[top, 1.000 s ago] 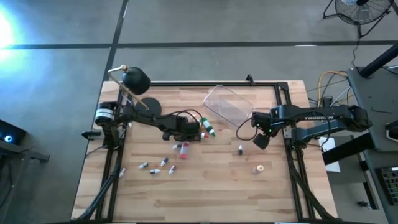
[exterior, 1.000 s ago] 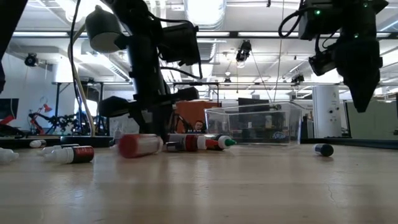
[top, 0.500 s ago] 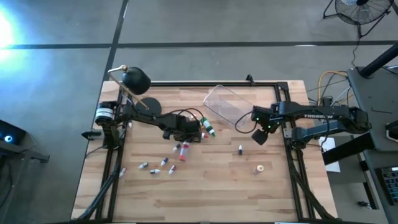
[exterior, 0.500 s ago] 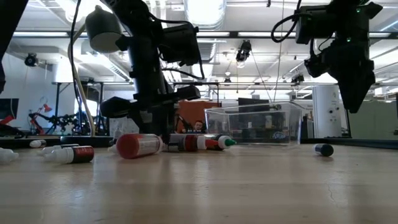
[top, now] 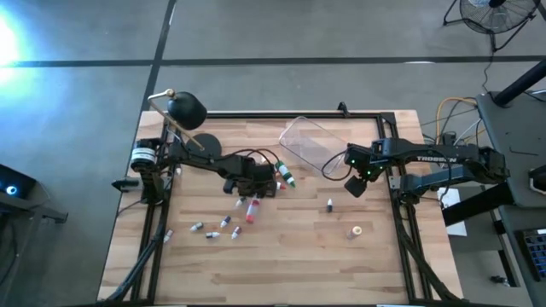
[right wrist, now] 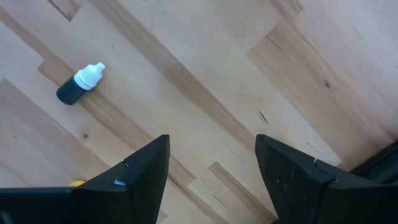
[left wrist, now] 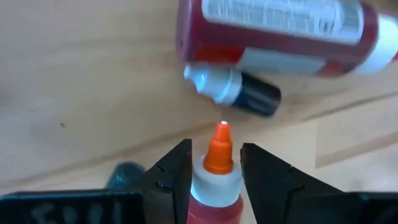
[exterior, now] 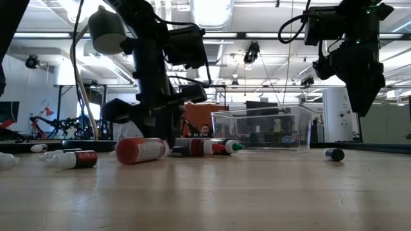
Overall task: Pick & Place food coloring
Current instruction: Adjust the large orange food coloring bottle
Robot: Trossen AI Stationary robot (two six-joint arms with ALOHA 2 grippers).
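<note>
Several tiny food coloring bottles lie on their sides on the wooden table, most of them left of centre [top: 223, 223]. My left gripper [top: 258, 182] is low over this cluster, shut on a red bottle with a white collar and orange cap [left wrist: 215, 186]. Just beyond its tips lie a large red bottle [left wrist: 273, 28] and a dark bottle with a white cap [left wrist: 239, 92]. My right gripper [top: 355, 184] hangs open above the table's right part, high off the wood [exterior: 354, 90]. A dark white-capped bottle [right wrist: 79, 83] lies below and beside it. My left gripper pinches the small red bottle between its two fingers [left wrist: 171, 177], at the shoulder just under the white collar [left wrist: 211, 182]. The fingers stand across the bottle and slant down from above. The orange cap [left wrist: 219, 152] sticks out past the fingers toward the table's far side; whether it touches the table I cannot tell.
A clear rectangular tub [top: 312, 143] stands at the far middle of the table, just left of my right gripper. A black desk lamp [top: 186, 109] sits at the far left corner. A small whitish-orange piece [top: 357, 230] lies toward the near right. Bare wood spreads along the near edge.
My right gripper has moved a little toward the far edge and the tub, staying open. The red bottle between my left gripper's fingers has shifted slightly along the table.
</note>
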